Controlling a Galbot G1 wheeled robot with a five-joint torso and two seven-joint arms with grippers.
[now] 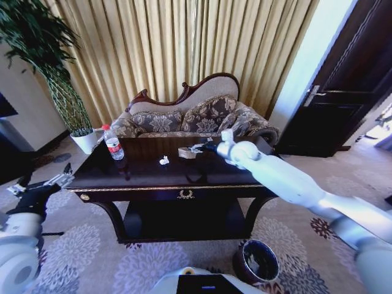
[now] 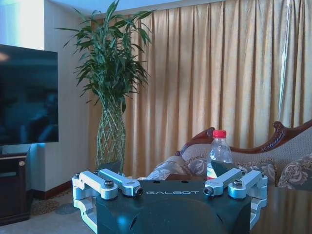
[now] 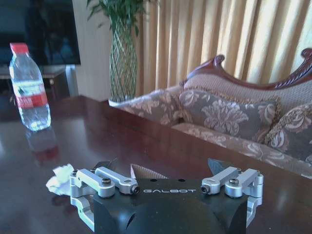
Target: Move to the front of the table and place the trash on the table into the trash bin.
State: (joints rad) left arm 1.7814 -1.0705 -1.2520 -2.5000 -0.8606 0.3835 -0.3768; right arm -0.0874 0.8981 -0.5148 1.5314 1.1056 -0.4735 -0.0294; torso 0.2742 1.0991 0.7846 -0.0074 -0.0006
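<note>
So the table (image 1: pixel 153 174) is the anchor here. The water bottle (image 1: pixel 113 145) stands upright near the table's back-left corner, red cap up, long axis vertical. One crumpled paper scrap (image 1: pixel 163 161) sits around the middle of the tabletop, and a second scrap (image 1: pixel 187 154) lies a bit further back, just in front of the right gripper (image 1: pixel 197 148), which reaches over the table from the right side with its fingers spread apart, gripping nothing. The left gripper (image 1: pixel 61 179) hangs off the table's left end, also open and empty. The trash bin (image 1: pixel 256 262) is on the carpet by the table's front-right leg. A sofa (image 1: pixel 196 119) runs behind the table, and a potted plant (image 1: pixel 76 116) stands past its back-left corner.
</note>
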